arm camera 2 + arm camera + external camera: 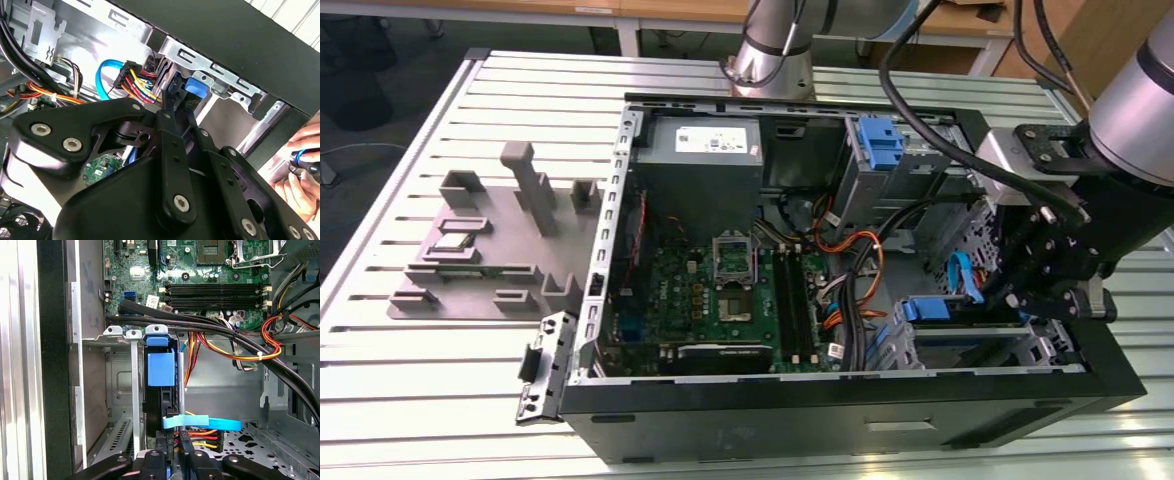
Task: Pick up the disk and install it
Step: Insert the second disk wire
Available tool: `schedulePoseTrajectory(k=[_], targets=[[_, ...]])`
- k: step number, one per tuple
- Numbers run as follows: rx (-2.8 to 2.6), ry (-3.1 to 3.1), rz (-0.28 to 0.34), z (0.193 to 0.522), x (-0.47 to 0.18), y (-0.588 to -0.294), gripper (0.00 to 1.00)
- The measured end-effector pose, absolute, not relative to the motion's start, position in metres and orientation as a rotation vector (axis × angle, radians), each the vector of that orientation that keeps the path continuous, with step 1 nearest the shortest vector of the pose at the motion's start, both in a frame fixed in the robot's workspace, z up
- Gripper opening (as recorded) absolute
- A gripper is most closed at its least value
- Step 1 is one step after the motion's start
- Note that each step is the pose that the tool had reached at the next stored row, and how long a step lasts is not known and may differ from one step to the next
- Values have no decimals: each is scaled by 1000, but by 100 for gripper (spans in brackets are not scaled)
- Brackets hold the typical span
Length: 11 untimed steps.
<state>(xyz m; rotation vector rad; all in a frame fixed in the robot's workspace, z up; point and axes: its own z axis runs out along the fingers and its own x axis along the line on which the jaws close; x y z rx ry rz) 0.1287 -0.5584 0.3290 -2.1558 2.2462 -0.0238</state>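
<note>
Gripper (172, 452) fingers nearly closed on the edge of the disk (161, 390), which stands on edge in the drive bay (120, 390) of the computer case (854, 420), beside the motherboard (720, 290). Blue SATA cable (210, 423) crosses near the fingers.

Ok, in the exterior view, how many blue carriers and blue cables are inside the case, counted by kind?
disk with blue rails: 1
other blue carrier: 1
blue cable: 1
Total: 3
</note>
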Motion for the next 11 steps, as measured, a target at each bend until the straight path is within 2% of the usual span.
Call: schedulePoseTrajectory(k=[11], targets=[[-2156,2246,-24,346,129,-558,24]])
